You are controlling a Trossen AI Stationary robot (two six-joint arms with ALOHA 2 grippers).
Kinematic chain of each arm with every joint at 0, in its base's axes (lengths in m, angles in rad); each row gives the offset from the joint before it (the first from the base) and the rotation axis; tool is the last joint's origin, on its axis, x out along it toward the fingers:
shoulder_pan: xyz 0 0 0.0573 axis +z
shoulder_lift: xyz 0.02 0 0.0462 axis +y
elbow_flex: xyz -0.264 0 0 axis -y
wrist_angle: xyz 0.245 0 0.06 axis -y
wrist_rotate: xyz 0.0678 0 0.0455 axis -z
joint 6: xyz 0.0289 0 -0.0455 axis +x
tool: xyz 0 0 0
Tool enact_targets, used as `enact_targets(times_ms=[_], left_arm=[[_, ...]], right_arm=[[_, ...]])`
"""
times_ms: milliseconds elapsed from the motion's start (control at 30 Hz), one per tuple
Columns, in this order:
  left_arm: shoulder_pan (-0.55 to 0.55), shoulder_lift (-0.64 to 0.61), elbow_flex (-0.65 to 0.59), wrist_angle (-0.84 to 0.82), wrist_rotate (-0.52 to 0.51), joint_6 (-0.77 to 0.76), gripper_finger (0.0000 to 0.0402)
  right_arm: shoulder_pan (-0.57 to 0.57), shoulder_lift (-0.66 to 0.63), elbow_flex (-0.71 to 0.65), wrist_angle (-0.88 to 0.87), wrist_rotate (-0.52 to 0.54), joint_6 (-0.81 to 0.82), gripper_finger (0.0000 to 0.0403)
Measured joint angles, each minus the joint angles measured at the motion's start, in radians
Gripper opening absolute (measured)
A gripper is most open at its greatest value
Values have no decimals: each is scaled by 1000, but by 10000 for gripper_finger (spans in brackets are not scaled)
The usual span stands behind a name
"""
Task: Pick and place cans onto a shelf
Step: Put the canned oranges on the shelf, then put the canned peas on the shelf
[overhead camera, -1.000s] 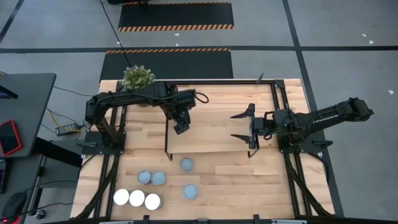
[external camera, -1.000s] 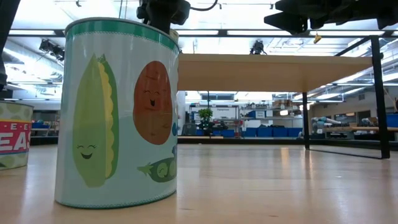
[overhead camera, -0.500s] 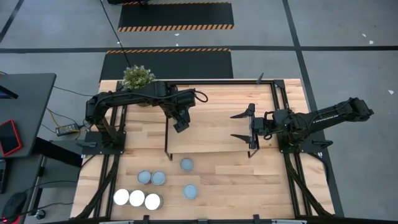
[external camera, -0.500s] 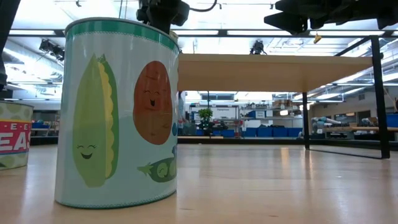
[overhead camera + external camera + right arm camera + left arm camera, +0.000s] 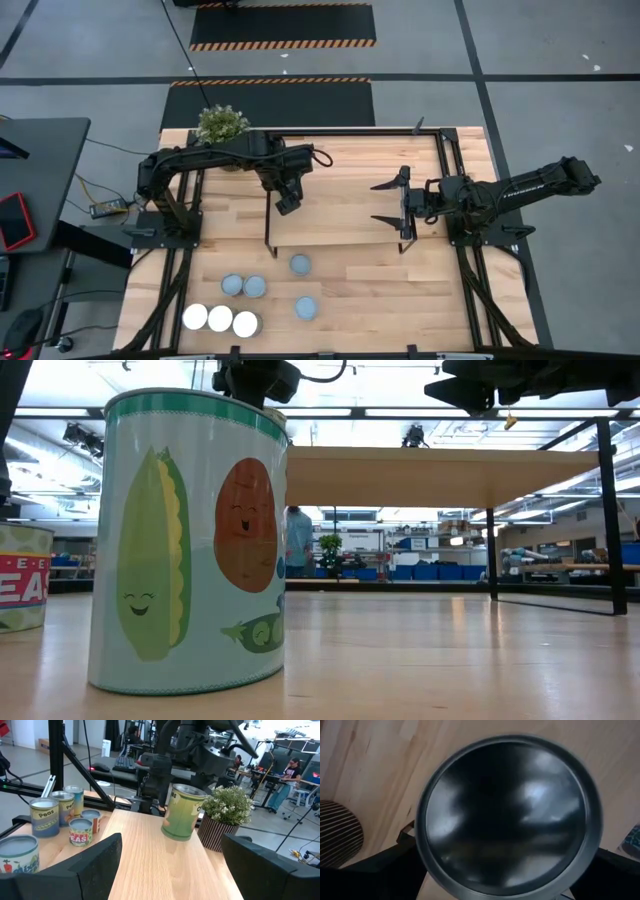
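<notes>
One can (image 5: 182, 812), green-labelled with a dark metal top (image 5: 507, 815), stands upright on its base on the light-wood shelf (image 5: 340, 190), beside the potted plant (image 5: 225, 815). My left gripper (image 5: 288, 198) points down over it and is open. Its fingers (image 5: 385, 870) stand on either side of the can's top, with slivers of wood showing between them and the rim. My right gripper (image 5: 388, 202) hangs level over the shelf's right end, open with nothing between its fingers. Several more cans (image 5: 254, 286) stand on the table in front of the shelf.
Black rod frames (image 5: 268, 235) stand at the shelf's ends. The plant (image 5: 222, 125) is at the far left corner. In the low view a can with vegetable pictures (image 5: 190, 540) stands close to the camera, with another (image 5: 20, 590) at the left. People move in the room beyond.
</notes>
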Motion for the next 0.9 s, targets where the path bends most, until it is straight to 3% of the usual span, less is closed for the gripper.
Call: enact_targets(times_ms=[567, 900], left_arm=[[-26, -41, 0, -79, 49, -66, 400], [-221, -77, 1, -101, 43, -242, 400]], right_arm=[[0, 0, 0, -8, 0, 7, 347], [0, 0, 0, -35, 0, 8, 347]])
